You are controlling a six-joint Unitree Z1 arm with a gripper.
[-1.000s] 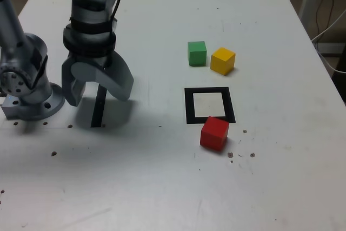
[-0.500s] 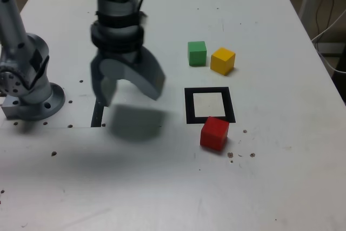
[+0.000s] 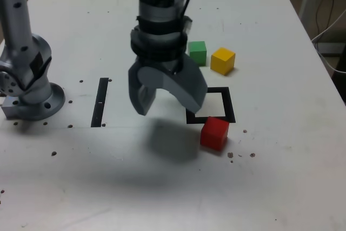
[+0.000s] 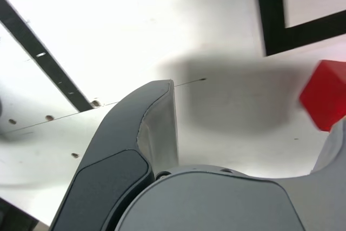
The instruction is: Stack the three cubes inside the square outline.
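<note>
The wide-open grey metal fingers (image 3: 172, 106) hold nothing, hanging over the white worktop (image 3: 281, 171) near the centre of the exterior view. The glossy red cube (image 3: 214, 133) sits right of centre there, by the lower edge of the flat black square outline (image 3: 231, 106); the small green cube (image 3: 198, 54) and the bright yellow cube (image 3: 223, 61) lie at upper right.

If the fingers came down off-centre, one could strike the red cube and shove it across the frame. Green and yellow stand so near each other that reaching for one might knock its neighbour, and a first cube set crooked could tip the stack.

Only the exterior view shows green and yellow; the wrist view gives the empty gap between the fingers close up, with red at the right edge of the frame.
</note>
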